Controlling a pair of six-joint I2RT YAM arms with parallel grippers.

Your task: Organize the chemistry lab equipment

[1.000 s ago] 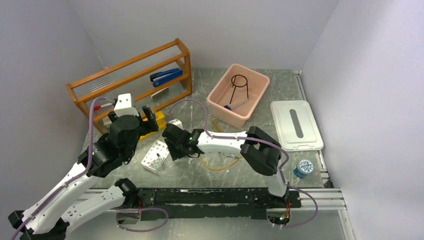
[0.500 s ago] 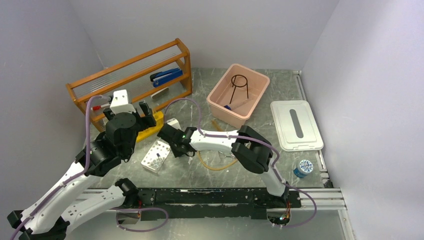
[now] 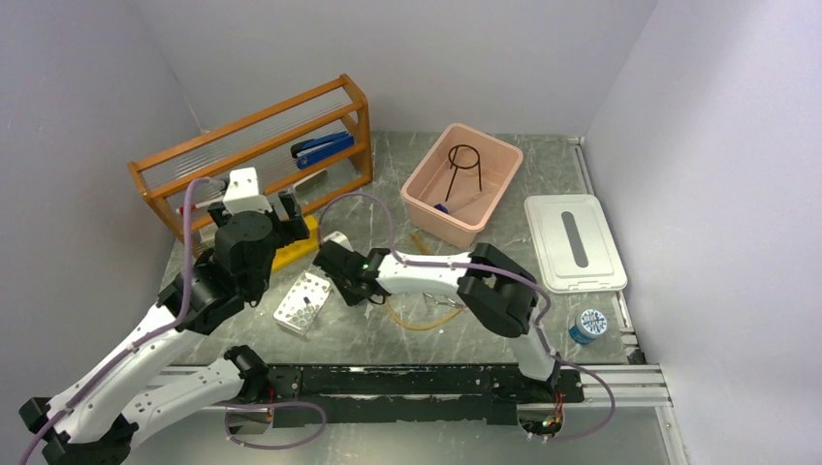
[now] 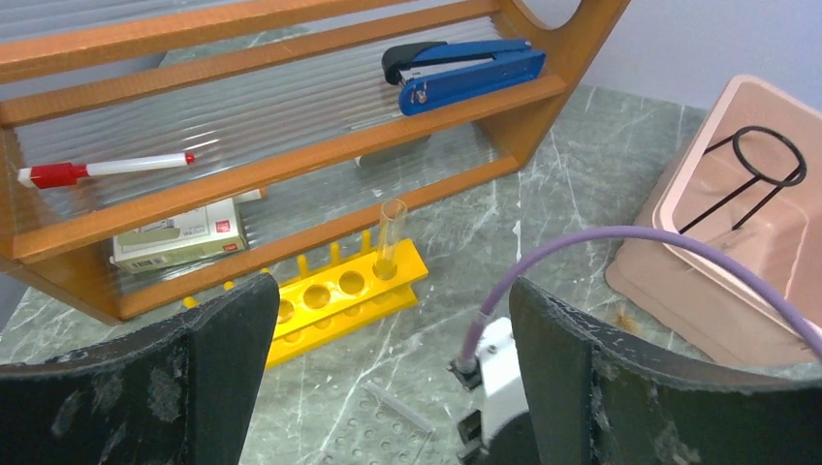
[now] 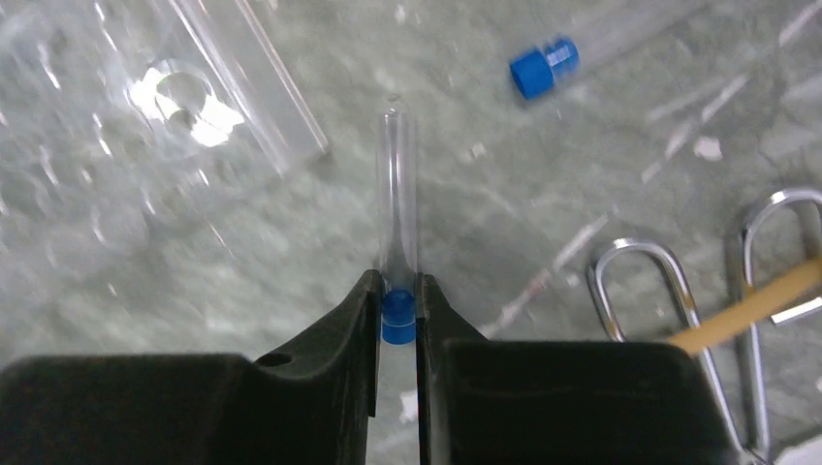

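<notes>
Clear glass tube [image 5: 396, 184], blue cap end clamped in right gripper [image 5: 397, 295], long axis straight out from fingers. White holed block [image 3: 300, 302] just left. Left gripper [image 4: 388, 320] spread apart, farther off.

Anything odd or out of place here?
A blue stapler and a marker sit on the wooden shelf, office items among lab gear. A loose vial lies on the table near the held vial.

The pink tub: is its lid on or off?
Off. The pink tub is open on top, a black wire tripod showing inside; a white lid lies flat beside it.
</notes>
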